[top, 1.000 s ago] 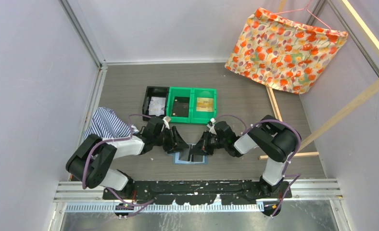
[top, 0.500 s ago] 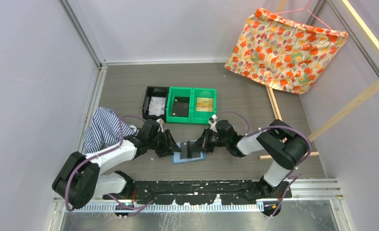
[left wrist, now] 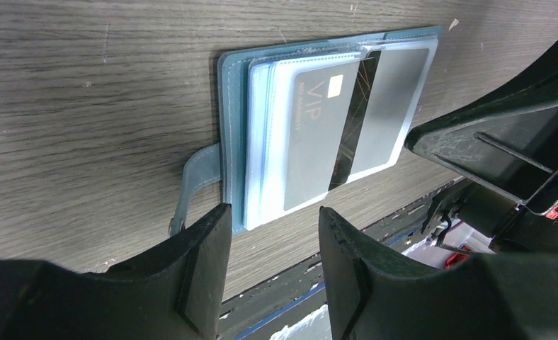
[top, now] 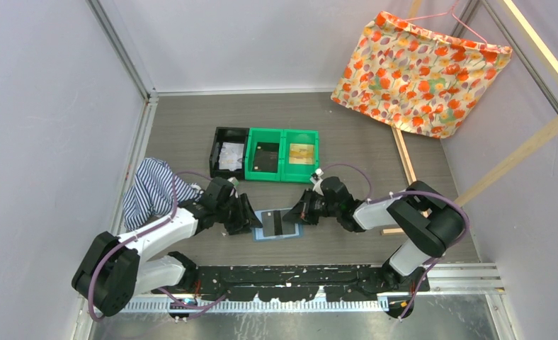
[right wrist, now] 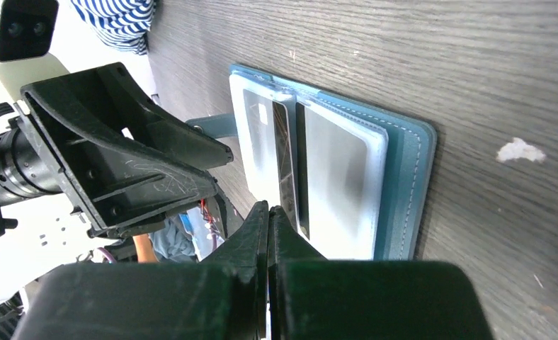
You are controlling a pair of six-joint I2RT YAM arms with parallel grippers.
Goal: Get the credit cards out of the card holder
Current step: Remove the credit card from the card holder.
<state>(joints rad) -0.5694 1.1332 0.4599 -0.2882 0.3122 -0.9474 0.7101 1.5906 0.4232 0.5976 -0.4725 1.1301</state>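
The card (left wrist: pixel 311 142), mid-frame in the soft holder (left wrist: pixel 230 127), looks thin, stiff and slick: pinch its free edge. The left gripper (left wrist: pixel 272 212) gapes; the right gripper (right wrist: pixel 269 209) is pressed closed.

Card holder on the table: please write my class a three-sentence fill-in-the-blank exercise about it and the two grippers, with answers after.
The card holder lies ___, not folded shut, on the table.
The credit card is printed ___.
The left gripper is open; the right gripper is ___.
Missing words: open; VIP; shut.
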